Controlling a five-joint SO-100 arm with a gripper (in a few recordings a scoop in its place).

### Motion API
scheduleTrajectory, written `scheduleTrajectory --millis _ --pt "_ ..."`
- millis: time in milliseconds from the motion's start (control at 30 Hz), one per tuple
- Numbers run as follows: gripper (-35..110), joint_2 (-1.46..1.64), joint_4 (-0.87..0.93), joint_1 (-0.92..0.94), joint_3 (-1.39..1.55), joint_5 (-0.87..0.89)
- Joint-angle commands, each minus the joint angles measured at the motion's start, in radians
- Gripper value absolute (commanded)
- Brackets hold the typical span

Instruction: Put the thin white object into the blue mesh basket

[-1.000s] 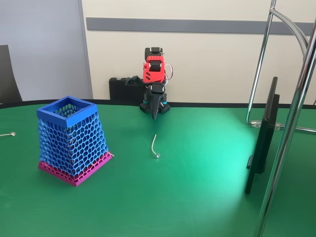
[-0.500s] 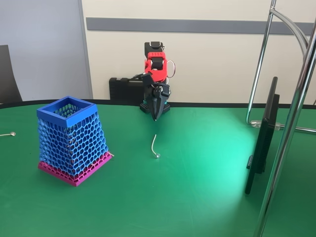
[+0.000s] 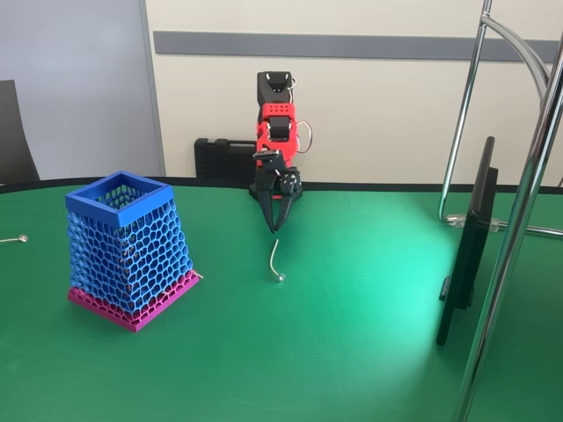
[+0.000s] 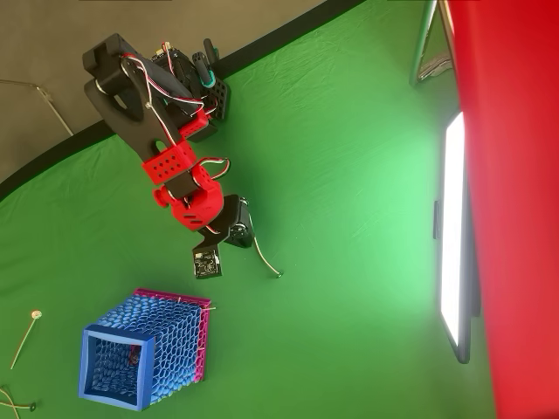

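The thin white object (image 3: 274,258) lies on the green table near the middle, gently curved, with its small ball end toward the camera; in the overhead view the thin white object (image 4: 266,260) runs diagonally. My red and black gripper (image 3: 274,227) hangs point down just above and behind its far end, jaws shut and empty. From overhead the gripper (image 4: 225,237) sits just left of the rod's upper end. The blue mesh basket (image 3: 130,255) stands upright at the left on its pink base, well apart from the rod; overhead, the basket (image 4: 148,358) is at the lower left.
A straighter thin stick (image 3: 12,238) lies at the far left table edge, beyond the basket. A dark screen (image 3: 471,237) on its edge and chrome stand tubes (image 3: 519,185) occupy the right side. A black case (image 3: 220,158) stands behind the arm's base.
The arm has unfolded forward and the gripper has come down toward the rod. Its jaws are shut, as before. Rod and basket have not moved.
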Motion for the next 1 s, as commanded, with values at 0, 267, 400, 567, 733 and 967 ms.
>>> scheduleTrajectory --millis 0,267,400,567,733,967 --pt "1 -0.052 -0.054 0.015 -0.071 -0.049" --pt "1 -0.227 -0.080 0.026 -0.175 -0.107" --pt "1 -0.279 -0.069 0.018 -0.213 -0.118" --pt "1 -0.341 -0.040 0.037 -0.291 -0.141" --pt "7 -0.376 -0.009 0.041 -0.359 -0.193" --pt "11 -0.413 0.032 0.031 -0.391 -0.261"
